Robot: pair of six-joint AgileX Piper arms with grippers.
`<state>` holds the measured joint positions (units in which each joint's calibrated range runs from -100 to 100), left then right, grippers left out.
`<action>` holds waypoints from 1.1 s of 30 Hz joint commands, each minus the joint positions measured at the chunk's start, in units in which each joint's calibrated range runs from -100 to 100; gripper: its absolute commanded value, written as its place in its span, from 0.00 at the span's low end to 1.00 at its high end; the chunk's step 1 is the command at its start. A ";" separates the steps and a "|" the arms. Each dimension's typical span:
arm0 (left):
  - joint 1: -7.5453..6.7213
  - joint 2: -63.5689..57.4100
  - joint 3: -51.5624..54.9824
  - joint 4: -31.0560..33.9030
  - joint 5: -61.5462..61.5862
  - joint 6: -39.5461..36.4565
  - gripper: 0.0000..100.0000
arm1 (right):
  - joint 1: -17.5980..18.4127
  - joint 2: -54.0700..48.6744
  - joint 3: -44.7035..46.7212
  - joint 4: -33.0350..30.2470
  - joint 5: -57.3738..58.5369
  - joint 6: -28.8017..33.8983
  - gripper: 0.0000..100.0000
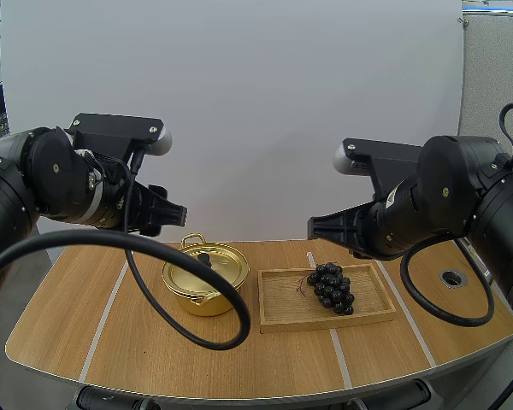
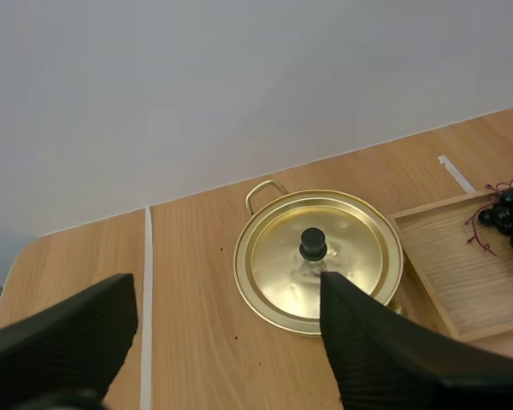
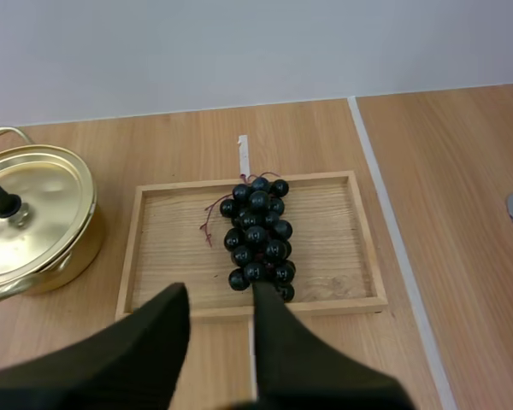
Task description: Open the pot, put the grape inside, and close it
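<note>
- The left jaws stood spread wide and held nothing, well above the desk point(image 1: 94, 325). The small black round knob point(image 2: 313, 243) showed between and beyond their tips.
- The right jaws were parted too, though less widely, and also empty. They were up off the desk, aimed down at the bunch of dark round grapes point(image 3: 258, 239).
- The knob looked small and rounded. If the left jaws came down off-centre, I judged they could slip off it or tip the shiny gold metal lid point(image 2: 278, 286) as it rose.
- The lid sat flat and closed on the shallow gold-coloured pot point(image 1: 197, 301), which looked light. A sideways nudge could slide the pot across the desk or knock it against the tray just beside it.
- The grapes lay in the flat rectangular wooden tray point(image 3: 167, 265), right of the pot. A pinch on the berries rather than the stem could let the bunch swing, sag or shed a berry.
- The tray's low rim could catch a finger coming in too flat.
- Pot and tray sat close together, so the two arms could crowd each other if the lid was lifted toward the tray while the right arm reached in.
</note>
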<state>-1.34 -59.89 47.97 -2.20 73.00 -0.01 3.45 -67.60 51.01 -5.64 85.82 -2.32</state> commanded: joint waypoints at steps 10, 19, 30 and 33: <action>0.08 0.25 -0.07 -0.91 -0.06 1.90 1.00 | 0.07 -0.01 -0.53 -2.10 1.13 0.84 1.00; 0.08 0.25 -0.07 -1.11 -5.00 4.25 1.00 | 0.07 -0.01 -0.53 -2.10 0.56 0.84 1.00; 0.08 15.97 -1.48 -14.48 -3.98 22.76 1.00 | 0.07 -0.01 -0.53 -2.10 0.56 0.84 1.00; 0.08 23.05 -4.75 -14.48 -3.00 24.85 1.00 | 0.07 -0.01 -0.53 -2.10 -0.92 0.84 1.00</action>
<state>-1.34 -43.36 46.40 -15.07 70.14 22.15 3.45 -67.60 51.01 -7.27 86.72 -1.66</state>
